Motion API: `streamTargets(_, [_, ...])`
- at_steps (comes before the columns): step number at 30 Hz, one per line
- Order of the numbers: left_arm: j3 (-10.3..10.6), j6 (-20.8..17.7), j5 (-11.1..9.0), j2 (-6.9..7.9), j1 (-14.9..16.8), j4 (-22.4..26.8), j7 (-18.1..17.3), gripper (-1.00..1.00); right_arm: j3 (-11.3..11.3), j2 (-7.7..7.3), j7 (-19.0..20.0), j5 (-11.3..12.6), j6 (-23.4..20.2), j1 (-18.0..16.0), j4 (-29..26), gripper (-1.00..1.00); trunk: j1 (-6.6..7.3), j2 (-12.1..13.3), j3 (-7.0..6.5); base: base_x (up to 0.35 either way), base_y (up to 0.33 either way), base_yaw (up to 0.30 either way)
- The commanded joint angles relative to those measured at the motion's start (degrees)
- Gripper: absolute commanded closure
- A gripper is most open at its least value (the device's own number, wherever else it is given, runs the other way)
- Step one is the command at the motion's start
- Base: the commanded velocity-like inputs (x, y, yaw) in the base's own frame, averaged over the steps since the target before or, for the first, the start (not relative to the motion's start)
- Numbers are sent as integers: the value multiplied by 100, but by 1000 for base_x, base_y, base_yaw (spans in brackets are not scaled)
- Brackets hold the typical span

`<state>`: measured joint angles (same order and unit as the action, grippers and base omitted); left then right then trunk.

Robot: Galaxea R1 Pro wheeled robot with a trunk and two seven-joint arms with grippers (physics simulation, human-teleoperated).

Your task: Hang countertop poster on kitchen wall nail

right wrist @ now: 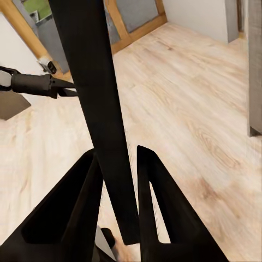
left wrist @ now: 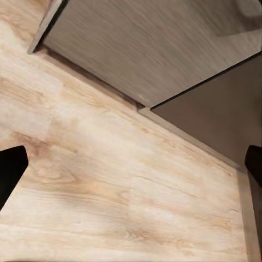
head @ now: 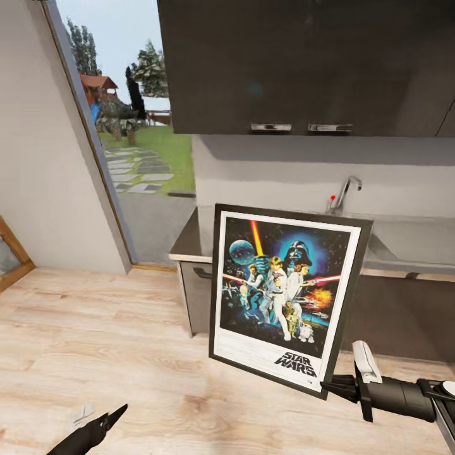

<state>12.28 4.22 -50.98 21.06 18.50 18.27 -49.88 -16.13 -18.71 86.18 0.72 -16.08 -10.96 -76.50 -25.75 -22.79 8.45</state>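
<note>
Right gripper [head: 333,384] at 4 o'clock, fingers [right wrist: 158,218] clamped on poster [head: 284,294] bottom corner; poster upright, tilted, off the tabletop [head: 404,243], in front of the sink cabinets. Left gripper [head: 117,414] low at 7 o'clock, fingers [left wrist: 11,172] spread, holding nothing, over wood floor [head: 95,341].

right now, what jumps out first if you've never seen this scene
The black-framed Star Wars poster stands out first, held up in the air in front of the long grey kitchen countertop, pinched at its lower corner by the right hand. Behind it, the curved chrome tap rises at the sink under dark wall cabinets. The left hand hangs low over the pale wooden floor, holding nothing.
</note>
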Motion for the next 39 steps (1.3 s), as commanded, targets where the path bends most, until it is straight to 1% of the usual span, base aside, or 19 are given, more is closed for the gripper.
streamTargets(1, [47, 44, -34, 5, 9, -8, -4, -100, -4, -1, 30, 8, -73, -3, -5, 100, -4, -12, 12, 0, 296, 287])
streamTargets(12, [46, 43, -34, 10, 11, -8, -4, -100, -4, -1, 30, 14, -80, -3, -5, 100, -4, -12, 13, 46, 295, 263])
streamTargets(30, [46, 43, -34, 12, 10, -8, -4, -100, -4, 16, 30, 12, -73, -3, -5, 100, -4, -12, 14, 181, 278, 25])
streamTargets(34, [44, 43, -34, 12, 6, -8, -4, -100, -4, 81, 30, 8, -63, -3, -5, 100, -4, -12, 14, 189, 276, 189])
streamTargets(39, [39, 39, -37, 12, 9, -8, -4, -100, -3, 100, 30, 7, -56, -3, -5, 100, -4, -12, 14, 189, 277, 274])
